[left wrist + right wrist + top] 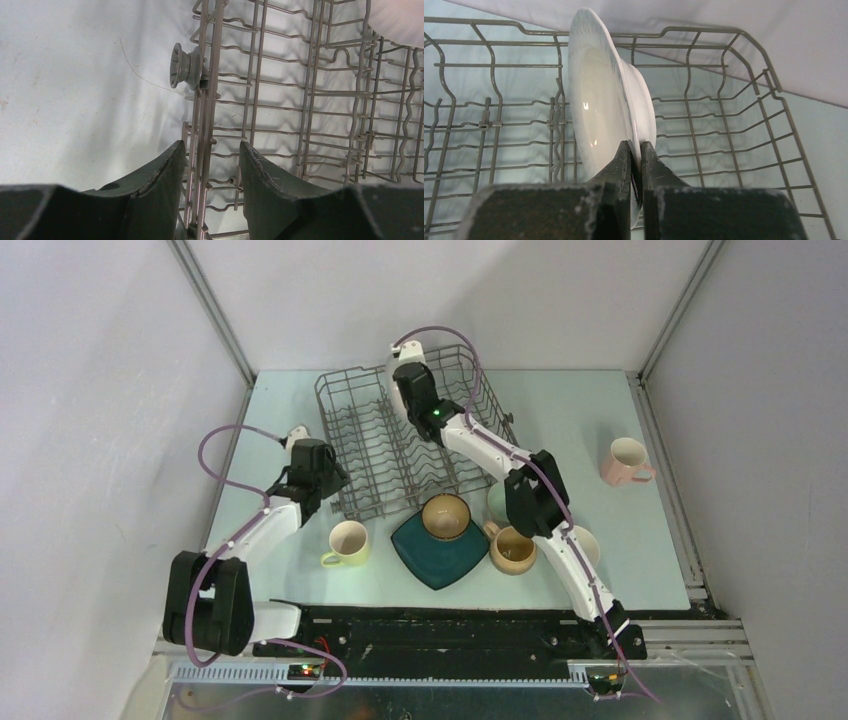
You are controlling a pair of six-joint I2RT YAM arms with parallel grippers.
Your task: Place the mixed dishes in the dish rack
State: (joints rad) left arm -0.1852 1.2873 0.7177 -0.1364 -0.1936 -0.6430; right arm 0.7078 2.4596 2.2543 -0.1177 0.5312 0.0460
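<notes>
A: Near the arms' bases, the yellow mug [347,542], tan mug [512,550] and dark teal square plate [422,562] sat unloaded. Left gripper [211,145]?
B: Fingers [160,180] part-open, straddling the dish rack's [365,445] left wall; no grip I could confirm.
A: Farther back?
B: Right arm [485,447] stretched long over the rack. Right gripper [635,150] nearly closed on the white plate's [599,100] rim, plate upright. My advice: lower it straight between tines, release once seated.
</notes>
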